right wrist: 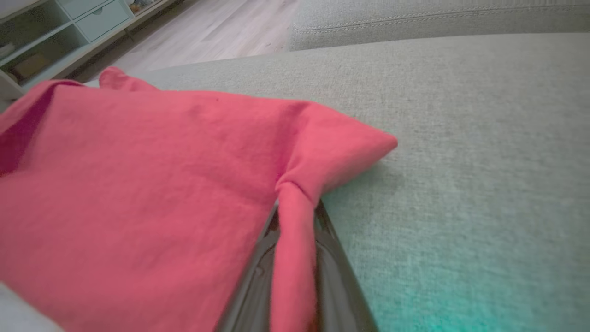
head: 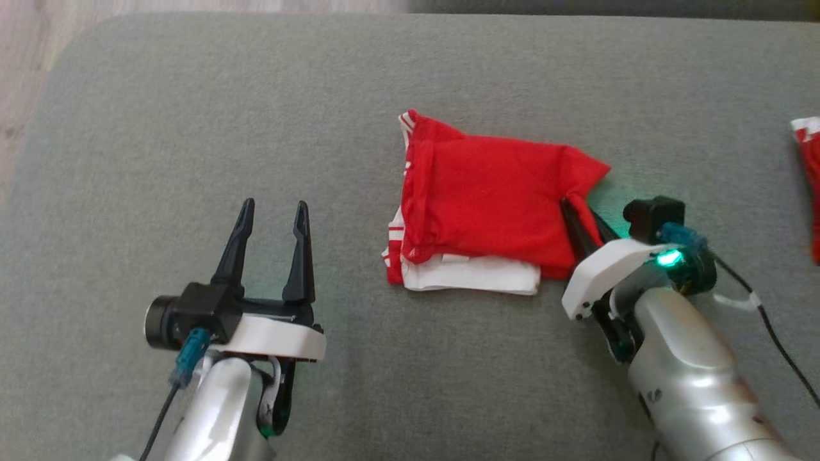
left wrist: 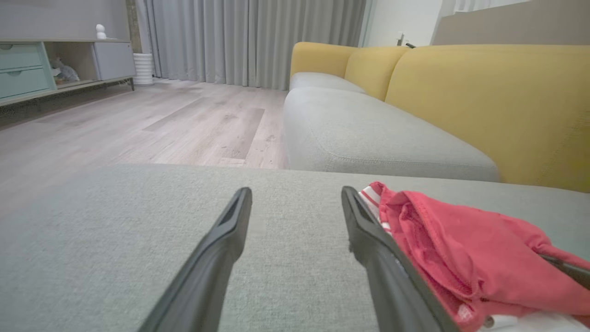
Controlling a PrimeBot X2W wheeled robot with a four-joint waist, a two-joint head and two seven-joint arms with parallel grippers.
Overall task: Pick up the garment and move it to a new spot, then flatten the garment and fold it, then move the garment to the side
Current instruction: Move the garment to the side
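One garment (head: 487, 198) edge pinched in my right gripper (head: 578, 209) — slide low so the stack ahead holds; left gripper (head: 274, 205) gapes wide.

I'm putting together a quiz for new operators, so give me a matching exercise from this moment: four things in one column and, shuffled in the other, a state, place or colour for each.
Column one:
1. left gripper
2. right gripper
3. red garment
4. sofa backrest

Column two:
A. yellow
B. open, holding nothing
C. lying in folded layers on the grey cushion
D. shut on a corner of cloth

Pairs: 1-B, 2-D, 3-C, 4-A
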